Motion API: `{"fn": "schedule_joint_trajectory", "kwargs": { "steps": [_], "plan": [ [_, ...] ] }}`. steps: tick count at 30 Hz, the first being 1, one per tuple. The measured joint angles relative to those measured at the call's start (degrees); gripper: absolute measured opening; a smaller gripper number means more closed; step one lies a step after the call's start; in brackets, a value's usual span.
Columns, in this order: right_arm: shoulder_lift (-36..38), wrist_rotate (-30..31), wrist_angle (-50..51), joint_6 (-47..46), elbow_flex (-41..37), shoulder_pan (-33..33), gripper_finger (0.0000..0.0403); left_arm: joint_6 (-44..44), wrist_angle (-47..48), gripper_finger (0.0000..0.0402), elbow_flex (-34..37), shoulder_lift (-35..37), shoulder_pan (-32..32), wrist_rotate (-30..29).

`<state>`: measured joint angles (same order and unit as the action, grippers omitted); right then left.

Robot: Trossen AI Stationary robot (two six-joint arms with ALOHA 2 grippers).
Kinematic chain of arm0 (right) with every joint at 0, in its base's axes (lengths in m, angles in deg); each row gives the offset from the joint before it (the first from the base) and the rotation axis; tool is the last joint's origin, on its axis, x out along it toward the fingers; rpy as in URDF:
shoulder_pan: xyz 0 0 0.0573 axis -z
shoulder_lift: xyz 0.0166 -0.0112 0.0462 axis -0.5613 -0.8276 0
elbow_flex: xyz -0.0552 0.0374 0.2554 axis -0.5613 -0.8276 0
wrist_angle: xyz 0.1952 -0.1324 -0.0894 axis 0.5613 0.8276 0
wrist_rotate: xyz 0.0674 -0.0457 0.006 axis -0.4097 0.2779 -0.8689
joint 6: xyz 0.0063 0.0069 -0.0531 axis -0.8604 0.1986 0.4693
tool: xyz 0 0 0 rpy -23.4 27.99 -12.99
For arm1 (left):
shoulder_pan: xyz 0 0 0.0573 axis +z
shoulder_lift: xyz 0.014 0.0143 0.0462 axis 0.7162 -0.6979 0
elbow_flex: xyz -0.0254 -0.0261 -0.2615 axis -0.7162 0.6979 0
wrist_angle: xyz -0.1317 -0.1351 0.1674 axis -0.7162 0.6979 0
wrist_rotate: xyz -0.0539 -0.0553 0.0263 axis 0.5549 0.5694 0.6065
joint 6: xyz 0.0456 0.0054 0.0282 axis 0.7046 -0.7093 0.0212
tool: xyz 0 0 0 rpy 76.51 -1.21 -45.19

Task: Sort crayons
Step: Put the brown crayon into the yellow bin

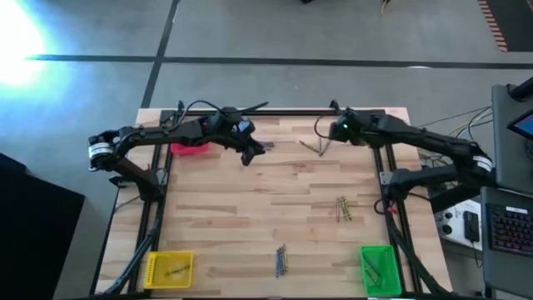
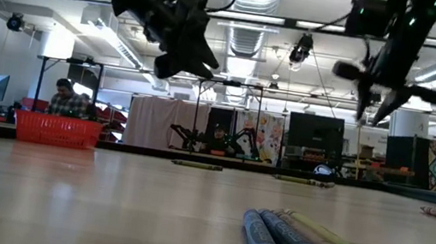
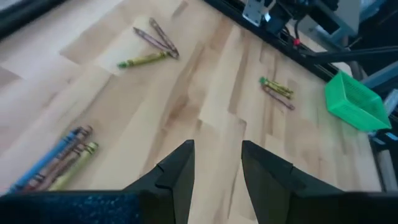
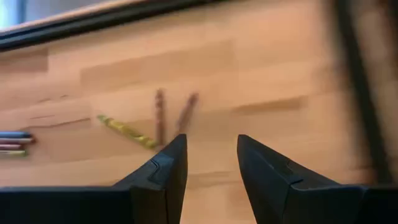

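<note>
High view: the pale wooden plank tabletop (image 1: 250,200) fills the frame's centre. The left gripper (image 1: 254,150) hangs over its upper middle, just right of a red square plastic bin (image 1: 190,149). The right gripper (image 1: 326,140) hangs at upper right of centre, right beside a small cluster of thin wax crayons (image 1: 312,145), two brown-red and one yellow-olive. A second cluster of olive crayons (image 1: 343,208) lies at mid right and a bluish bundle (image 1: 281,261) at bottom centre. A yellow square bin (image 1: 169,270) sits at lower left and a green square bin (image 1: 378,268) at lower right, each already holding a few crayons.

Low view: both arms hang high in the frame, well clear of the wood, and the blue-and-olive bundle lies large in the lower right foreground.

Left wrist view: the two dark fingers (image 3: 179,174) stand parted and released, nothing between them.

Right wrist view: its fingers (image 4: 168,168) are likewise parted and empty, with the two brown-red sticks and the olive one just beyond the tips.

The step in hand looks like the right arm's descent on that cluster. To do it well, it should single out one crayon, turn the wrist so the fingers straddle it across its width, come straight down, and close near its middle so neighbours are not dragged along.
</note>
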<state>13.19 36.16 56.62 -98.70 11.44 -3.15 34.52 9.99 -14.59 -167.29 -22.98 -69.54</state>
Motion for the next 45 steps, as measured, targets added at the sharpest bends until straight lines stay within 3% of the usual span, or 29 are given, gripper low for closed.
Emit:
{"fn": "schedule_joint_trajectory", "kwargs": {
  "steps": [3, 5, 13, 26, 30, 36, 45],
  "plan": [
    [-4.9, -6.7, -12.4, 2.0, -3.7, 3.9, 0.0132, 0.0, -1.1, 0.0116, 0.0, -0.1, 0.0, -0.1],
    [-9.0, -7.7, -15.4, 1.3, -4.6, 5.3, 0.0132, -0.7, -1.2, 0.0116, 0.0, -0.1, 0.0, 0.0],
    [-23.5, -8.7, -16.5, 0.8, -2.2, 6.5, 0.0132, -2.0, 5.2, 0.0116, 0.0, -0.1, -0.2, 0.0],
    [-35.4, -8.4, -16.3, 4.3, 4.3, 7.5, 0.0132, 0.0, 11.8, 0.0116, 0.1, -0.1, -0.2, -0.6],
    [-36.9, -9.5, -16.3, 7.4, 4.3, 7.5, 0.0109, 0.4, 11.8, 0.0116, 0.1, -0.1, -0.2, -1.0],
    [-35.5, -10.0, -15.9, 9.9, 4.1, 7.6, 0.0023, 2.3, 12.4, 0.0116, 0.1, -0.1, -0.2, -3.1],
    [-26.4, -12.0, -15.8, 11.0, 3.9, 6.5, 0.0010, 6.3, 15.2, 0.0116, 0.1, 0.5, -0.1, -3.0]
  ]
}}
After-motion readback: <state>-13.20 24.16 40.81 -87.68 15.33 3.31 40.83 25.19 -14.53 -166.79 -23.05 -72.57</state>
